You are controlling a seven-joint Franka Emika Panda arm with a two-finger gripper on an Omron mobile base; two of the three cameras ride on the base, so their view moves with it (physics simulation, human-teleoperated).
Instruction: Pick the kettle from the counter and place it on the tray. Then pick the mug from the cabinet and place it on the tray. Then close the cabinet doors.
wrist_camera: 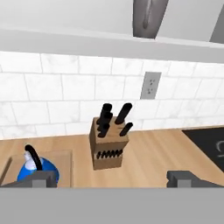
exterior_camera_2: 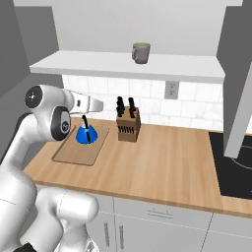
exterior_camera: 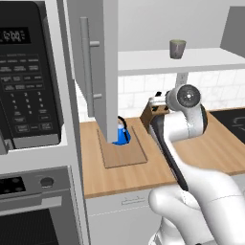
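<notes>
The blue kettle (exterior_camera: 121, 135) (exterior_camera_2: 86, 134) (wrist_camera: 35, 168) stands on the wooden tray (exterior_camera: 125, 155) (exterior_camera_2: 74, 151) (wrist_camera: 65, 161) at the left of the counter (exterior_camera_2: 167, 162). The grey-green mug (exterior_camera: 177, 49) (exterior_camera_2: 141, 52) (wrist_camera: 148, 17) stands upright on the white shelf of the open cabinet (exterior_camera_2: 123, 64). Both cabinet doors hang open, the left door (exterior_camera: 100, 62) in front of the kettle and the right door (exterior_camera_2: 241, 93) over the stove. My gripper (exterior_camera_2: 101, 105) (wrist_camera: 113, 180) hovers above the tray's right side, below the shelf, facing the back wall. It is open and holds nothing.
A brown knife block (exterior_camera: 152, 114) (exterior_camera_2: 129, 126) (wrist_camera: 108, 146) stands right of the tray against the tiled wall, below and to the left of a wall outlet (wrist_camera: 151, 85). A black cooktop (exterior_camera_2: 235, 157) lies at the right. The microwave and oven column (exterior_camera: 28, 95) rises on the left.
</notes>
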